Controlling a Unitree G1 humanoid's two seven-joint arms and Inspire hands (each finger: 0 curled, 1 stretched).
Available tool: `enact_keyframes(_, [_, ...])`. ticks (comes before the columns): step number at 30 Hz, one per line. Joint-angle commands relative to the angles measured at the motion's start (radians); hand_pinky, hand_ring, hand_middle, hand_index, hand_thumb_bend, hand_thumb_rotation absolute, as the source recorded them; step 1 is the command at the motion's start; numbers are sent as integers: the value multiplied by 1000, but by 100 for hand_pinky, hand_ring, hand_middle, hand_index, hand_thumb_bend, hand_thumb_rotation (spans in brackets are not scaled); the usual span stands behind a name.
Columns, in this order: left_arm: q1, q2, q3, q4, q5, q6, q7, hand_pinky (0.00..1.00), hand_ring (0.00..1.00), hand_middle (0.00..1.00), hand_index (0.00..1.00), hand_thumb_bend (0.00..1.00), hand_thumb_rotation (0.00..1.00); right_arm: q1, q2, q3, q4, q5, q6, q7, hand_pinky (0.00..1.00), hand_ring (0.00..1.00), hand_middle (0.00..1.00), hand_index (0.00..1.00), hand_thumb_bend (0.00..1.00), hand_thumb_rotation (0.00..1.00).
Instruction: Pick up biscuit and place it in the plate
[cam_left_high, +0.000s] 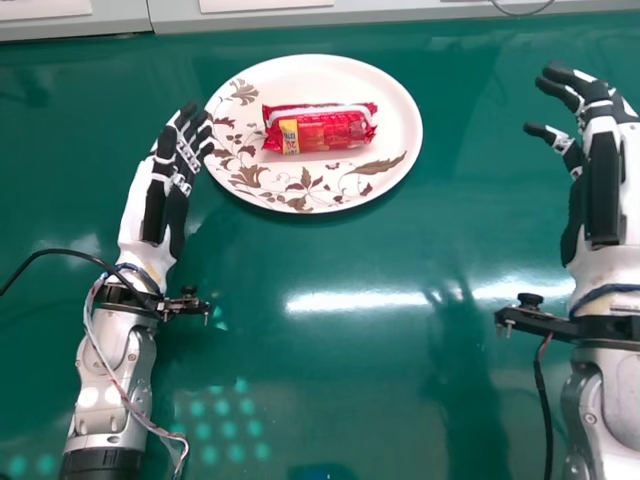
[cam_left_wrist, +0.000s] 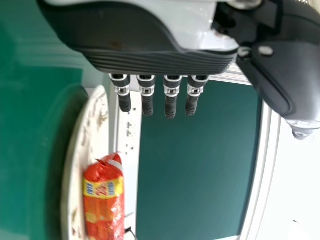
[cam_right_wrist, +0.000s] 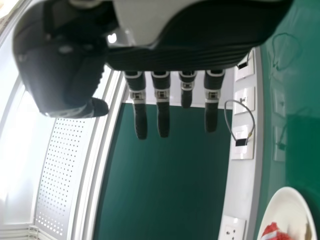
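Biscuit (cam_left_high: 322, 130) rests in plate (cam_left_high: 400, 125), upper centre. Left robot hand (cam_left_high: 156, 205), upper left, and right robot hand (cam_left_high: 603, 185), upper right: open. Placement appears complete; next, withdraw both.

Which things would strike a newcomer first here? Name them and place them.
The bright red biscuit packet jumps out first, lying on the leaf-patterned white plate toward the green table's far side. Next come the left hand, beside the plate's left rim, and the right hand, off to its right.
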Motion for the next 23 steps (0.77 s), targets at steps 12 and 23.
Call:
enact_keyframes(12, [-20, -48, 27, 129, -91, -91, -49, 100, 100, 100, 100, 97, 79, 80, 5, -52, 101, 45, -197, -16, 75, 79, 79, 78, 35, 35])
enact_keyframes(23, [-18, -40, 39, 96, -107, -71, -45, 100, 100, 100, 100, 93, 79, 100, 32, -21, 102, 50, -227, -36, 78, 80, 81, 79, 28, 18])
